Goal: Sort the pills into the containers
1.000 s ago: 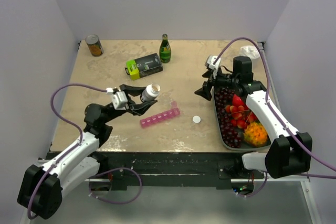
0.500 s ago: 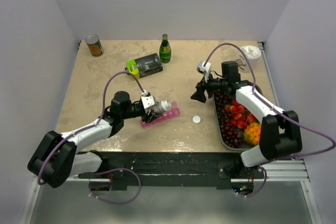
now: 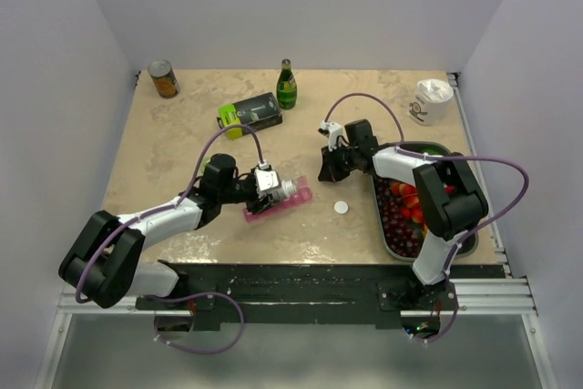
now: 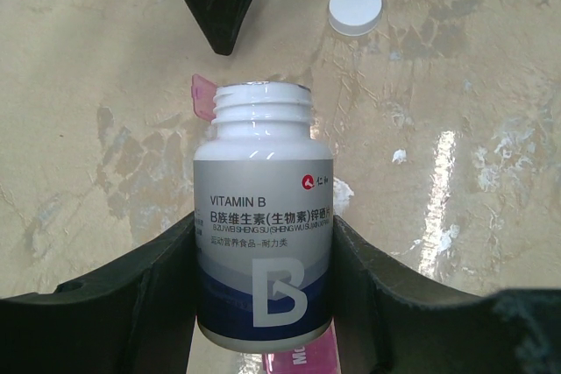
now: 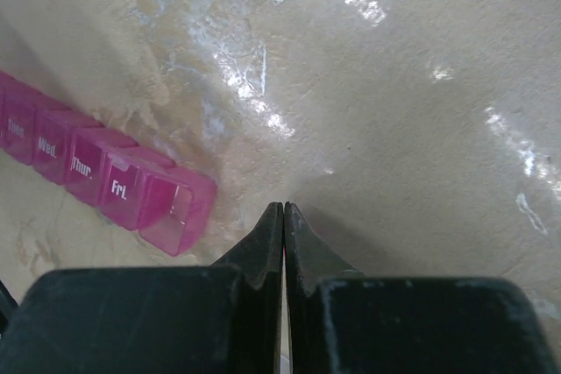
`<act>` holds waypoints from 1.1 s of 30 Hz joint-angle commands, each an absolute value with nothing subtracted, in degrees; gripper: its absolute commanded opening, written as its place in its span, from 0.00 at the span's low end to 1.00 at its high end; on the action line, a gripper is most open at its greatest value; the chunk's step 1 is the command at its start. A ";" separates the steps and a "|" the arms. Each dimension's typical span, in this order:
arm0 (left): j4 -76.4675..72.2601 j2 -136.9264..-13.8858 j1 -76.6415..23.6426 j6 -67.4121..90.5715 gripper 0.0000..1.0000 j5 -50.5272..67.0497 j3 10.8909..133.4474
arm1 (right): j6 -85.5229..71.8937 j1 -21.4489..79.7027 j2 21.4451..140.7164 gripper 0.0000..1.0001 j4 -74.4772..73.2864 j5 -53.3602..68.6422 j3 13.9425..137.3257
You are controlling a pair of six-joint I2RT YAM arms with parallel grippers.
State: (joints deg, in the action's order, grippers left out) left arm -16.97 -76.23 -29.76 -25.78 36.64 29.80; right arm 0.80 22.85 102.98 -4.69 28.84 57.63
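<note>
Lettering on the white bottle [image 4: 261, 172] read "VITAMIN B" above a line of Chinese characters and a large "B". The left gripper [image 4: 263, 225] clamped it at the label, with its uncapped mouth pointing right over the pink pill organiser [image 3: 278, 204], which lay near the table's middle. Its lids read "Wed.", "Thur." and "Fri."; the end compartment past "Fri." stood open. A white cap [image 3: 341, 208] lay just right of the strip. The right gripper [image 5: 282, 212], beyond the strip's right end, had its fingers pressed together, empty.

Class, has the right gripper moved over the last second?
Yes: the right gripper has shifted left, away from the fruit tray toward the pill organiser.
</note>
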 commanded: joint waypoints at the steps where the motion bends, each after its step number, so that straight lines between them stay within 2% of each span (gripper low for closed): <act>1: -16.61 -76.11 -30.06 -29.44 0.00 36.65 32.17 | -3.51 25.92 103.09 0.00 -2.11 28.64 59.24; 14: -12.66 -75.50 -30.06 -32.95 0.00 35.78 32.17 | -7.56 27.42 108.81 0.01 -1.76 32.08 60.03; 33: -4.49 -73.30 -31.11 -36.30 0.00 34.02 33.40 | -1.32 31.02 107.40 0.00 -7.65 38.67 61.52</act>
State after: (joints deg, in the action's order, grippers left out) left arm -5.34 -75.13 -30.04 -34.06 33.91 30.89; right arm -3.57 29.95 108.49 -6.04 37.06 59.27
